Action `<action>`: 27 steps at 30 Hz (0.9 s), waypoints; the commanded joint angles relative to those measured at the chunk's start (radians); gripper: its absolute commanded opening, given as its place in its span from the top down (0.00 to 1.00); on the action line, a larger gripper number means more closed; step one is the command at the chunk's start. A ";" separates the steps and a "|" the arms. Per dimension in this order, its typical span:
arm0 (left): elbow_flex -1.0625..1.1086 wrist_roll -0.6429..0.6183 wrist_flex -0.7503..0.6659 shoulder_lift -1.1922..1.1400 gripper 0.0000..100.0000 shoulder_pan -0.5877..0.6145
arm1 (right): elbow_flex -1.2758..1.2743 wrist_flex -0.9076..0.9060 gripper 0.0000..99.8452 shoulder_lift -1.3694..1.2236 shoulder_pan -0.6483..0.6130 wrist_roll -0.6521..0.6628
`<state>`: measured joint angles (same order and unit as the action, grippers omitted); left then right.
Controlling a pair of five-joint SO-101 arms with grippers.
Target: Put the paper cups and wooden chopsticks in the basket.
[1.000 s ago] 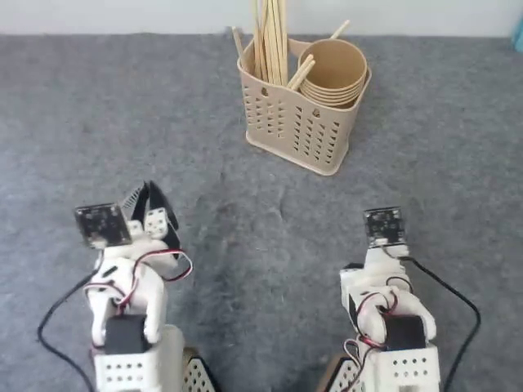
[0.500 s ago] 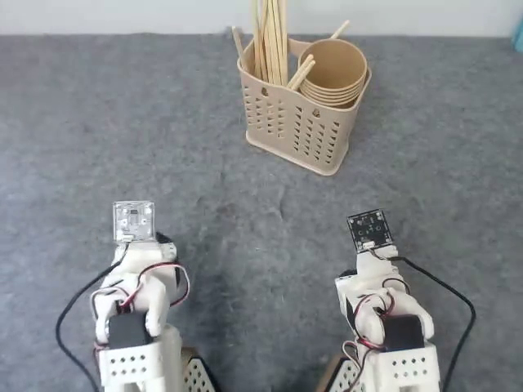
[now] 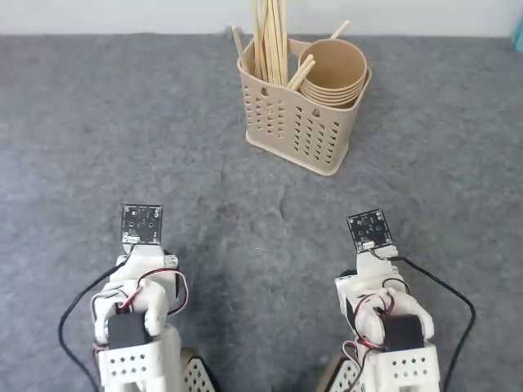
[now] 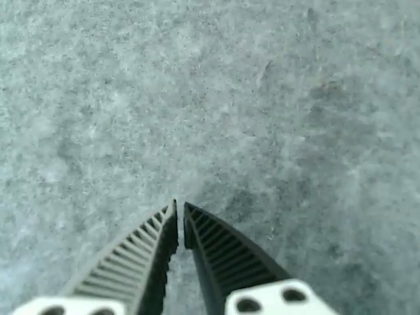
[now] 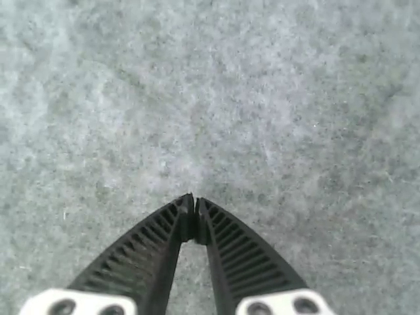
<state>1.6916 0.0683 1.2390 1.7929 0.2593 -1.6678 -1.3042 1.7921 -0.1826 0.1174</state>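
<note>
2 SO-101 arms sit folded at the near edge of a grey felt-covered table (image 3: 245, 212), its surface fuzzy and mottled. At left, the left arm (image 3: 135, 314), white plastic with red and black wiring, points its left gripper (image 4: 180, 216) aslant down at bare felt; the 2 black ribbed fingers (image 4: 147, 252) taper to points that lie almost together, a thin slit between them, with nothing held. Toward the far edge, between the arms, stands 1 beige plastic basket (image 3: 298, 135), round-cornered, its walls pierced by rows of small slots. In its left part a bundle of pale wooden chopsticks (image 3: 270, 37) stands upright, with 2 more leaning against the cups; the full number cannot be told. In its right part sits 1 nested stack of brown paper cups (image 3: 333, 65), several rims showing, the mouth open upward. At right, the right arm (image 3: 384, 318), built alike, aims its right gripper (image 5: 193, 210) at the felt, ribbed tips pressed together and empty.
</note>
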 commanded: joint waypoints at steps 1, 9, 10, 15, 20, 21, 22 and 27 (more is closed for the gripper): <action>-0.005 0.009 0.003 -0.006 0.99 0.005 | -0.017 -0.005 0.99 0.021 0.001 0.017; -0.005 0.011 0.003 -0.006 0.99 -0.005 | -0.017 -0.005 0.99 0.021 0.001 0.017; -0.005 0.011 0.003 -0.006 0.99 -0.005 | -0.017 -0.005 0.99 0.021 0.001 0.017; -0.005 0.006 0.003 -0.006 0.99 -0.005 | -0.017 -0.005 0.99 0.021 0.001 0.017; -0.005 0.009 0.003 -0.006 0.99 -0.002 | -0.017 -0.005 0.99 0.021 0.001 0.018; -0.005 0.009 0.003 -0.006 0.99 -0.003 | -0.017 -0.005 0.99 0.021 0.002 0.018; -0.005 0.009 0.003 -0.006 0.99 -0.003 | -0.017 -0.005 0.99 0.021 0.002 0.018; -0.005 0.009 0.003 -0.006 0.99 -0.002 | -0.017 -0.005 0.99 0.021 0.001 0.020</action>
<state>1.6916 0.0713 1.2390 1.7929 0.2593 -1.6678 -1.3042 1.7921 -0.1826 0.1235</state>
